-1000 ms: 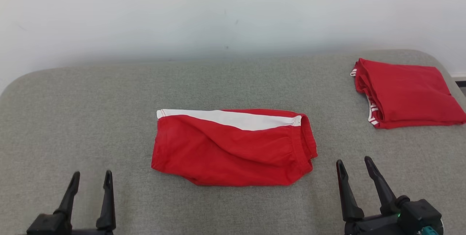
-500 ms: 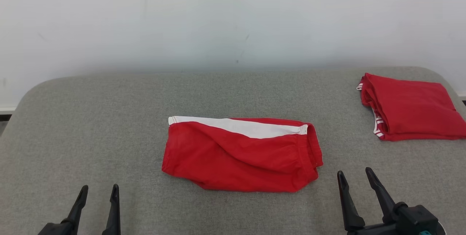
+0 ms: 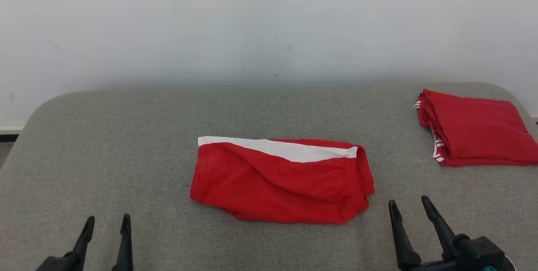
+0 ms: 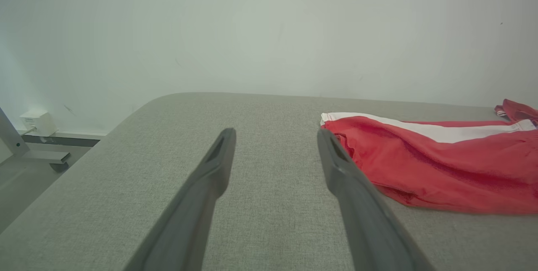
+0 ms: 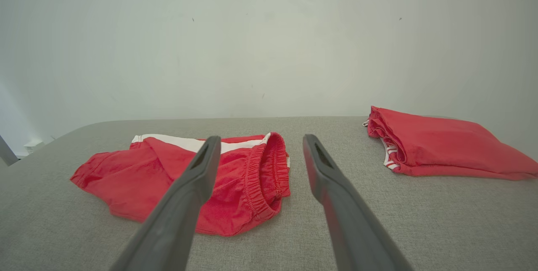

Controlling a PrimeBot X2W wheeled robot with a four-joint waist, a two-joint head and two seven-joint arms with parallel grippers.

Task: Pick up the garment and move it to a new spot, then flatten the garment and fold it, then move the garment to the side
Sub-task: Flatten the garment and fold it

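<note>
The garment (image 3: 281,180), red shorts with a white side stripe, lies folded at the middle of the grey padded table (image 3: 126,136). It also lies right of the fingers in the left wrist view (image 4: 437,170) and left of them in the right wrist view (image 5: 176,178), elastic waistband facing the camera. My left gripper (image 3: 107,220) stands open at the lower left, well clear of the shorts. At the lower right my right gripper (image 3: 410,203) is open too, just off the garment's right end. Nothing is between either pair of fingers.
A second red garment (image 3: 473,128), folded, rests at the table's far right corner, also seen in the right wrist view (image 5: 441,145). A pale wall (image 3: 269,23) stands behind the table. The table's rounded left edge drops to the floor (image 4: 25,178).
The whole head picture has shifted down and right, so the camera moved. Both grippers sit lower in the picture and stay open. The garments have not moved on the table.
</note>
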